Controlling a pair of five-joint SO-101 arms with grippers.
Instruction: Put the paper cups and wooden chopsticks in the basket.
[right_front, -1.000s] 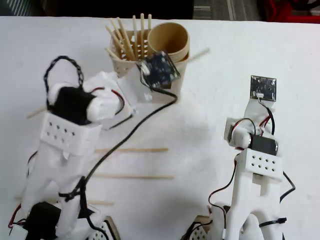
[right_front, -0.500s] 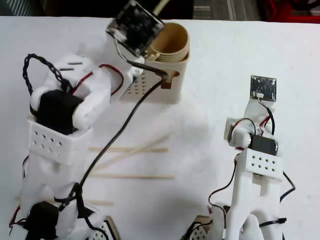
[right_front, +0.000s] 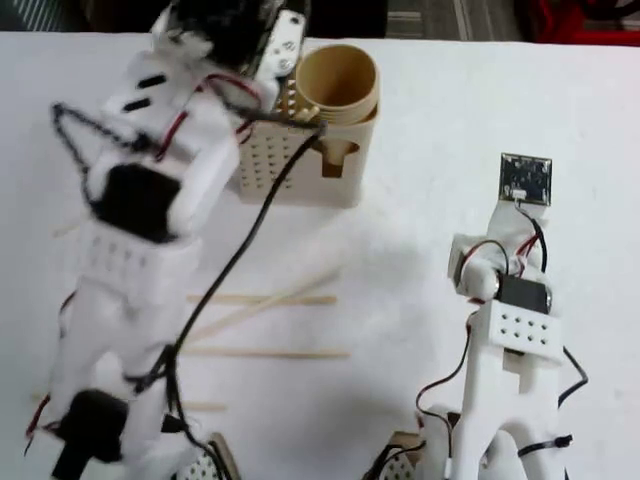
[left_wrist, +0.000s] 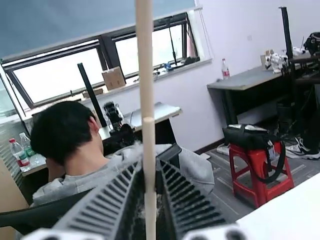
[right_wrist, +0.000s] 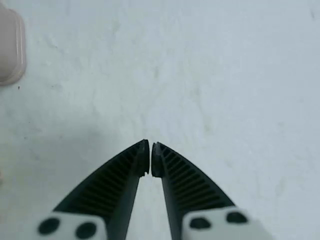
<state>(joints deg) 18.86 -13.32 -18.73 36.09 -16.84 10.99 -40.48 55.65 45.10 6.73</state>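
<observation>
Left end effector (left_wrist: 148, 175) clamped a light, stiff wooden chopstick (left_wrist: 145, 75), seemingly near one end; mid-length grip would swing less.

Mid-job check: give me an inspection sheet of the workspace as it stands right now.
Surface: white table, faint smudges and small dark specks seen.
Job's things: basket holds stacked paper cups; several chopsticks lie loose on the table; one chopstick is held by the left arm.
Clutter: pale thing near the right gripper, cut off, cannot identify.
Grippers: left gripper raised near the basket, jaws shut on the chopstick; right gripper low over bare table, jaws shut, holding nothing.
Cables: black cable runs down the left arm; wires loop on the right arm.
Surroundings: windows, desks, red stool behind.
</observation>
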